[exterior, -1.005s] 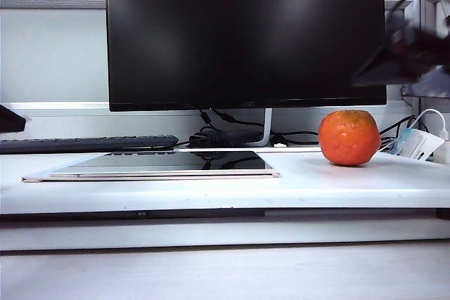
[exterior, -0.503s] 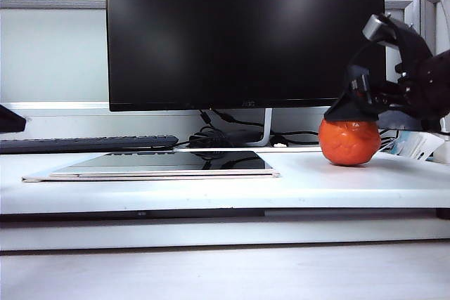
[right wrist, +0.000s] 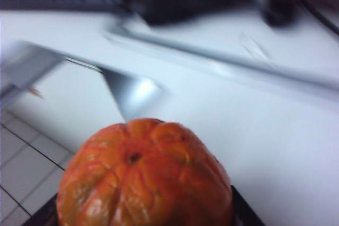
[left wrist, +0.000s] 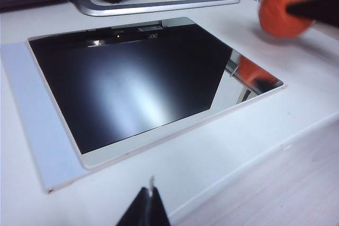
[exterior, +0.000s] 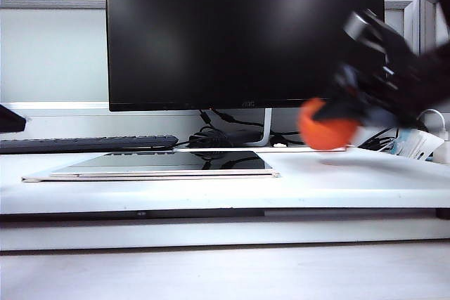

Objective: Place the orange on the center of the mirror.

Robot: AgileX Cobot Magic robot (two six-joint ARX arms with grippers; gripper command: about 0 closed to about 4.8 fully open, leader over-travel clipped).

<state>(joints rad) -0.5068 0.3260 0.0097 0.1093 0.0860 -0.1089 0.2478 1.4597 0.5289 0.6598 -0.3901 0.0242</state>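
Right of the mirror (exterior: 165,165), the right end effector (exterior: 351,114) grips the orange (exterior: 325,131).

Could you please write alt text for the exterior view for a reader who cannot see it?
The right hand, blurred by motion, holds the orange just above the white desk, right of the flat mirror. A large black monitor stands behind; a keyboard lies at left.
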